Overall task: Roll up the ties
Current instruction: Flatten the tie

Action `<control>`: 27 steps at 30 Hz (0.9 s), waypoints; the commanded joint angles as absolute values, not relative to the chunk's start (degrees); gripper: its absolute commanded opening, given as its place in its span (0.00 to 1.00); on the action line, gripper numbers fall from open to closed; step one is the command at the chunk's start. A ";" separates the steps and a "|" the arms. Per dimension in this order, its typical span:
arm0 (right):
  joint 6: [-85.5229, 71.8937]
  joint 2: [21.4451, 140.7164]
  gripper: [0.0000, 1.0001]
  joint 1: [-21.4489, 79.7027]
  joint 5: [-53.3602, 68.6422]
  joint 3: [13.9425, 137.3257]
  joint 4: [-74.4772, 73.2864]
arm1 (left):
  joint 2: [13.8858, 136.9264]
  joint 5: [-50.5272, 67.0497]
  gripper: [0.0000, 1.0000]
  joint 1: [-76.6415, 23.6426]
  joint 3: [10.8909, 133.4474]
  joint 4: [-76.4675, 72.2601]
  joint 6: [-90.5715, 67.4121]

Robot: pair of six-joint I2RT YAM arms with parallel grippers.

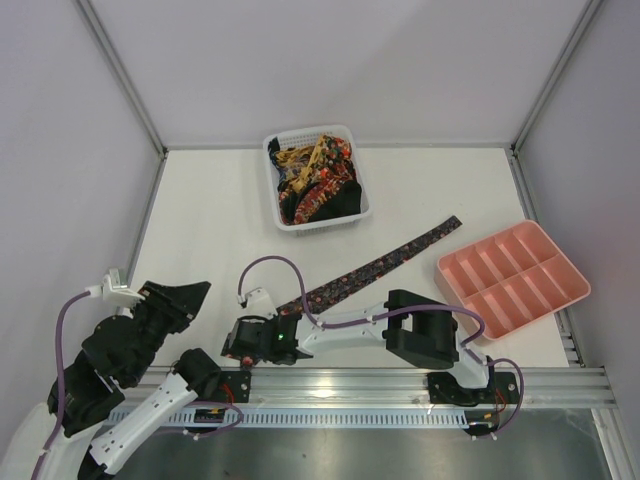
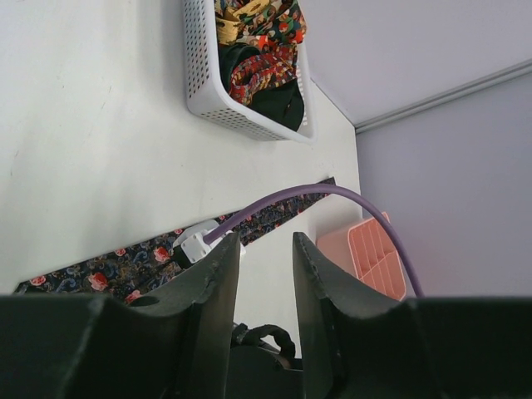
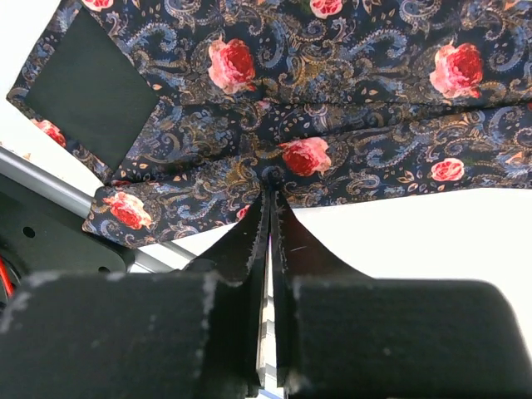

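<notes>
One tie (image 1: 385, 262), dark with red roses and paisley, lies diagonally across the table from the pink tray toward the front edge. My right gripper (image 1: 242, 342) is low over its wide near end. In the right wrist view the jaws are closed on a pinch of that tie (image 3: 316, 158) at its near edge, with the gripper (image 3: 270, 193) at the fold. A turned-over corner shows black lining (image 3: 90, 100). My left gripper (image 1: 193, 293) is open and empty, raised at the left. In the left wrist view the gripper (image 2: 266, 248) faces the tie (image 2: 100, 272). More ties (image 1: 318, 175) fill the basket.
The white mesh basket (image 1: 278, 208) stands at the back centre and shows in the left wrist view (image 2: 208, 100). The pink compartment tray (image 1: 512, 276) lies at the right. The metal rail (image 1: 560, 378) runs along the front edge. A purple cable (image 2: 332, 193) loops over the right wrist.
</notes>
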State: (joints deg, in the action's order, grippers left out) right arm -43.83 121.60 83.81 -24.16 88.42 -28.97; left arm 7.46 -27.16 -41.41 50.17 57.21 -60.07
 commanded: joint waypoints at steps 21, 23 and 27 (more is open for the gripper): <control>-38.14 115.66 0.00 78.58 -23.12 89.20 -20.04 | 8.35 -29.18 0.38 -41.57 51.86 58.97 -60.29; -38.58 116.98 0.00 78.49 -22.50 89.47 -19.69 | 8.35 -29.27 0.39 -41.66 51.86 58.97 -60.29; -40.51 118.56 0.00 78.22 -20.22 89.30 -18.90 | 8.35 -29.18 0.39 -41.57 51.77 59.24 -60.21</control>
State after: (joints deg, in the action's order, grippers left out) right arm -39.03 116.81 78.24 -21.80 87.26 -20.71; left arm 7.46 -28.36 -41.41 50.26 59.09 -60.03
